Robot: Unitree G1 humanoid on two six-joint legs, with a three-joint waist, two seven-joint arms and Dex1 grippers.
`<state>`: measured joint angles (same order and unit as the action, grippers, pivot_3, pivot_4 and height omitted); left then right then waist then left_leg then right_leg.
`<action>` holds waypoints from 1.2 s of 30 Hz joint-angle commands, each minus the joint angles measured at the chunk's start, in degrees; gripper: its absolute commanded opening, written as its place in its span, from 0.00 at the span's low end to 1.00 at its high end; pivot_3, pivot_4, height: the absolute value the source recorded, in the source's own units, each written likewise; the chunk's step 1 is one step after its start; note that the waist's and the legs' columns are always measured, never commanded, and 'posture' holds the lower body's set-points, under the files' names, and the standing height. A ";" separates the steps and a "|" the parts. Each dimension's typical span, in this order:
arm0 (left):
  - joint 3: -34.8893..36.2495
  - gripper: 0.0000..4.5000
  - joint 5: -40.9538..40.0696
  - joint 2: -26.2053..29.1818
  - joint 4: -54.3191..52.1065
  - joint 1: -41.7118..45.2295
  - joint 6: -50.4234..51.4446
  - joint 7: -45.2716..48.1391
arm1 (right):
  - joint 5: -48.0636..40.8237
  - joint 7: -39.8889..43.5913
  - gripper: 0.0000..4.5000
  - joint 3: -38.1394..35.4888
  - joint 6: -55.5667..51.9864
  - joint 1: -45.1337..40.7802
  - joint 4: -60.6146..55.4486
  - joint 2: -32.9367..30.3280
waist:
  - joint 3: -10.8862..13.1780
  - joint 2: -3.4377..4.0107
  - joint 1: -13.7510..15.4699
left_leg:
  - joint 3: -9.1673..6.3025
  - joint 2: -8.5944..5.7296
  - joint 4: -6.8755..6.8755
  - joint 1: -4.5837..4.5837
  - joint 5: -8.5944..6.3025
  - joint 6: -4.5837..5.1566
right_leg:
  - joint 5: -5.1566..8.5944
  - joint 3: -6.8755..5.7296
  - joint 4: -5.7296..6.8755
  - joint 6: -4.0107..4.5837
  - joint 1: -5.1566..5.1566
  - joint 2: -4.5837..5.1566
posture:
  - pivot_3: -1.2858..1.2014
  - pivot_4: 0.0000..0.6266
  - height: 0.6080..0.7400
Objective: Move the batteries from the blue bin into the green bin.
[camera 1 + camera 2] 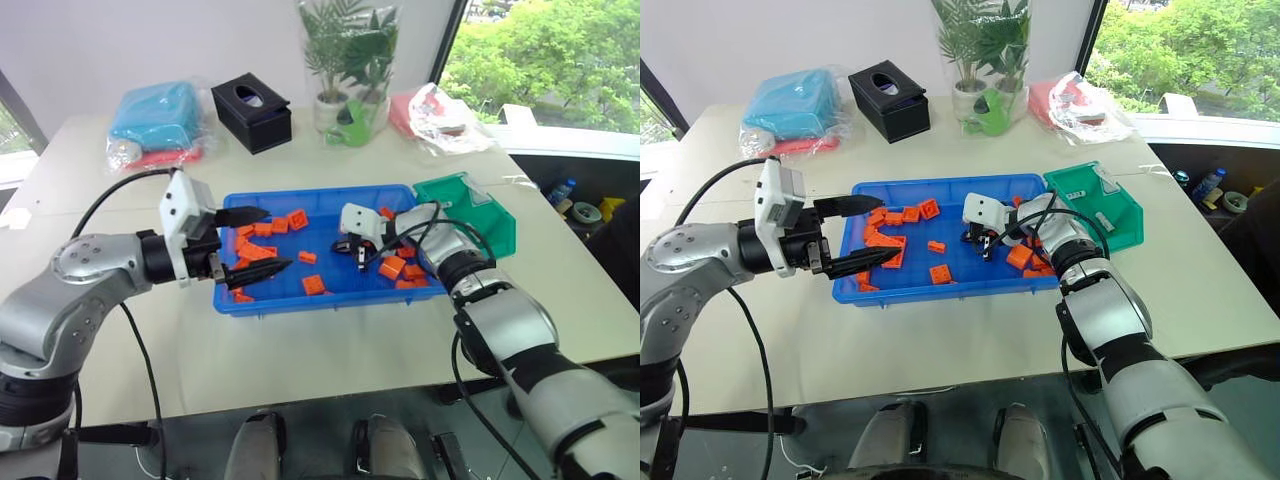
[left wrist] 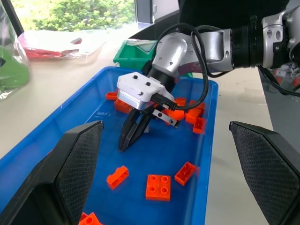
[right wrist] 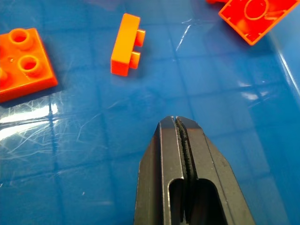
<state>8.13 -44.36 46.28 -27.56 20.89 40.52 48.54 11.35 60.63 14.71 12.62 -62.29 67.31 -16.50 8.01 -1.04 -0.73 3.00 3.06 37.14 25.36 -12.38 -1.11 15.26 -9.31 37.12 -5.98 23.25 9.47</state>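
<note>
Right end effector is pointing down into the blue bin with fingers pressed fully together, nothing visible between them, so it is looking like a missed pinch. Left end effector is hovering spread wide over the bin's left end. Batteries: one silver cylinder seems to be lying in the green bin; none clearly visible among the orange blocks. Best move: reopen, re-aim squarely over a battery, close across its width.

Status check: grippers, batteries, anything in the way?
Right gripper shut empty over blue bin. Left gripper open at its edge. Batteries not made out; orange blocks scattered.
</note>
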 commanded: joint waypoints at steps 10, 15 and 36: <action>-1.15 1.00 0.87 -0.60 2.01 3.13 -1.39 2.23 | -4.63 -21.67 0.51 -11.59 -51.08 17.67 -59.32 -1.14 | -0.01 -0.01 0.77 | -0.10 -0.03 0.02 0.00 0.01 -0.02 | 0.00 0.00 -0.06 0.01 -0.05 0.01 | 0.52 0.24 0.37; -2.22 1.00 1.45 -1.31 2.88 3.58 -1.84 3.14 | -5.38 -29.00 0.51 -14.41 -67.43 23.47 -69.54 -0.19 | -0.03 -0.02 1.47 | -0.09 -0.03 0.00 -0.01 0.00 -0.02 | 0.01 0.00 -0.08 0.01 -0.04 0.01 | 0.52 0.24 0.37; -1.73 1.00 2.30 -2.50 2.00 3.62 -1.70 2.06 | -11.56 -33.21 0.34 -8.97 -68.92 23.43 -60.57 0.64 | -0.03 -0.03 1.29 | -0.08 -0.02 -0.02 0.00 0.01 0.00 | 0.01 0.00 -0.10 0.01 -0.01 -0.01 | 0.52 0.24 0.37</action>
<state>5.02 -41.77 43.70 -23.81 24.49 39.41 50.85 0.61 26.85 5.11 -57.93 -38.18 6.21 -15.35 7.98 -1.07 0.56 2.92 3.04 37.12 25.35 -12.37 -1.11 15.27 -9.32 37.02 -5.97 23.23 9.47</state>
